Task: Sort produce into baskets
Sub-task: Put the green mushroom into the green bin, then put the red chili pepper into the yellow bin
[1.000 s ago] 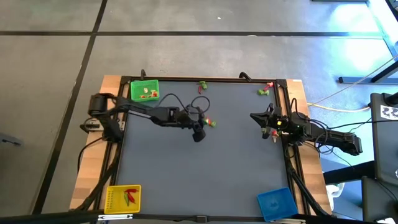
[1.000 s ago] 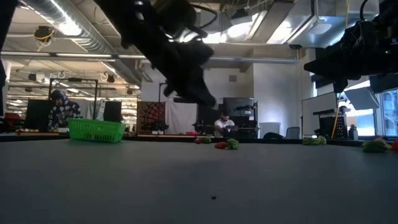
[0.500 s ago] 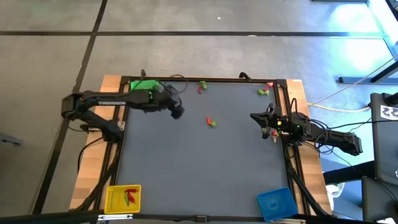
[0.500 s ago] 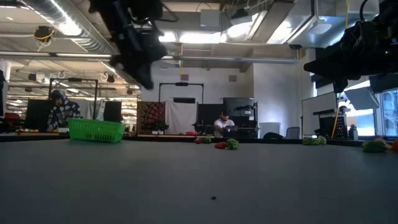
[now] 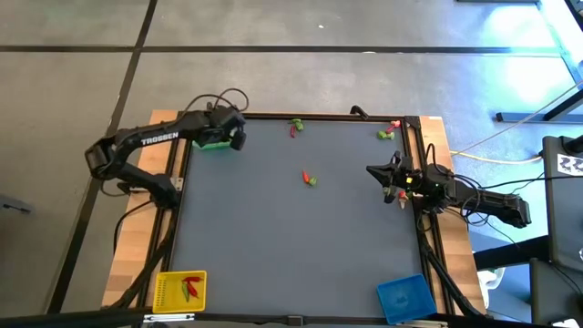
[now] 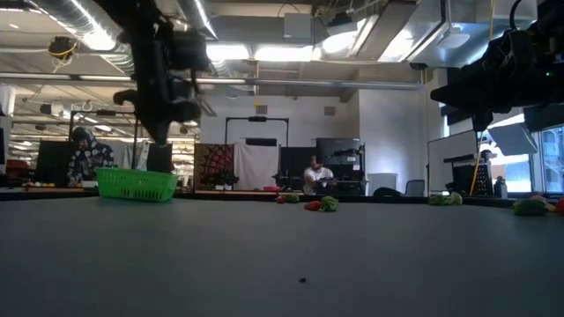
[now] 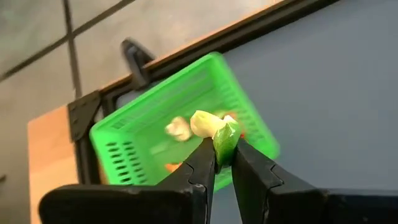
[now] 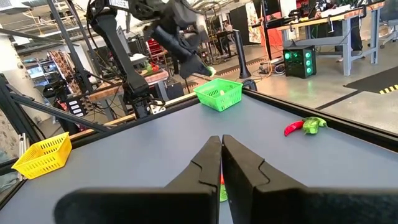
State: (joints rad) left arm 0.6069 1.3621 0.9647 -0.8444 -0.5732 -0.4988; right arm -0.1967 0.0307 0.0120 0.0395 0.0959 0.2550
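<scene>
My left gripper (image 5: 235, 138) hangs over the green basket (image 5: 208, 141) at the table's far left corner, shut on a small pale-and-green produce piece (image 7: 214, 129). The basket (image 7: 155, 134) holds a few pale and orange pieces. Loose red-and-green produce lies on the table near the middle (image 5: 309, 179), at the far edge (image 5: 296, 127) and at the far right (image 5: 389, 131). My right gripper (image 5: 370, 170) waits shut at the right edge, touching nothing. The yellow basket (image 5: 180, 290) with red and green pieces stands near left, and the blue basket (image 5: 404, 297) near right. My left gripper pinches the piece's green end (image 7: 225, 144) between its two fingertips, and the pale end (image 7: 204, 122) sticks out past them. The fingers slant downward toward the basket. The piece is lifted clear, above the green basket.
A black frame (image 5: 319, 117) runs round the grey table top. A small red-and-green piece (image 8: 222, 186) lies just below my right gripper. Beyond the far edge, the low view shows a workshop with people (image 6: 86, 151) at desks.
My left gripper has swung from the table's middle toward the far left corner and a little upward, turning and tipping downward as it went. It has stayed shut on the pale-and-green piece, which now hangs over the green basket.
</scene>
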